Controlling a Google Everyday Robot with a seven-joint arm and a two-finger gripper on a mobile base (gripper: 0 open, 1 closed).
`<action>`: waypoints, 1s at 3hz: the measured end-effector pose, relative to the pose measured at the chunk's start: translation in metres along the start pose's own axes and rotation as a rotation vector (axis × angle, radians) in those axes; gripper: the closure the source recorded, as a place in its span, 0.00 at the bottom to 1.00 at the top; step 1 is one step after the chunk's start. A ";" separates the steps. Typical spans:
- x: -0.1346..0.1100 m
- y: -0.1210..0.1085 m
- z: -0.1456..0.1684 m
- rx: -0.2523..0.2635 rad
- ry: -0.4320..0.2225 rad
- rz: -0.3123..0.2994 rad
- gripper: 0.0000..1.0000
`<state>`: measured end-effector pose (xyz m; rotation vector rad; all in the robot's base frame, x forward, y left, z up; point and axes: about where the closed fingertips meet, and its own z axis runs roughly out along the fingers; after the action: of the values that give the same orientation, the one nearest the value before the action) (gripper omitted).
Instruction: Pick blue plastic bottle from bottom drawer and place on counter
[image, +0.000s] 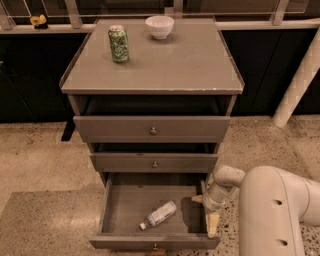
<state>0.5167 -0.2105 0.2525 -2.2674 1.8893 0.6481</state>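
The blue plastic bottle (159, 214) lies on its side in the open bottom drawer (120, 205), with its white cap towards the front left. My gripper (204, 211) hangs over the drawer's right side, to the right of the bottle and apart from it. Its jaws look open and empty, and one tan fingertip (212, 223) points down by the drawer's right wall. The counter (170, 62) is the grey cabinet top above.
A green patterned can (119, 43) stands on the left of the counter and a white bowl (159, 26) at the back. The two upper drawers (152, 129) are pulled slightly out. My white arm (272, 210) fills the lower right. A white post (297, 82) stands at the right.
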 end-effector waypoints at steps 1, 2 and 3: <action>0.023 -0.021 0.023 0.038 0.030 -0.009 0.00; 0.030 -0.056 0.035 0.081 0.089 -0.049 0.00; 0.031 -0.078 0.053 0.094 0.090 -0.070 0.00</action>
<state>0.5822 -0.2029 0.1787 -2.3275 1.8281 0.4458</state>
